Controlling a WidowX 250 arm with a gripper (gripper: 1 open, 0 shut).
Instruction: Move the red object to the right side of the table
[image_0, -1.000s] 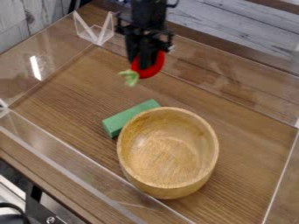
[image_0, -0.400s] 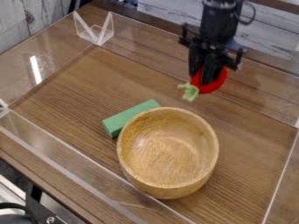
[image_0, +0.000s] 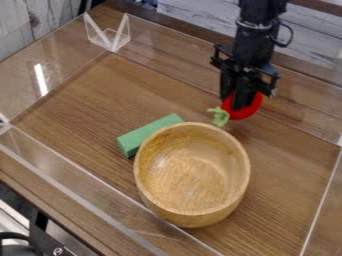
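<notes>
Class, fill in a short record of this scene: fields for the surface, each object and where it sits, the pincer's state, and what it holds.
surface: wooden table with clear low walls
bowl: wooden, front centre, nothing seen inside
green block: flat, at the bowl's back-left rim
red fruit: behind the bowl, toward the right, leafy end pointing left
pincer: pointing down, shut on the red fruit
fruit on table or lifted: cannot tell

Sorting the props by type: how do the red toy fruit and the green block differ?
The red object is rounded and glossy; the green block is flat and rectangular. The red object is held in the shut gripper; the green block lies on the table beside the wooden bowl.
</notes>
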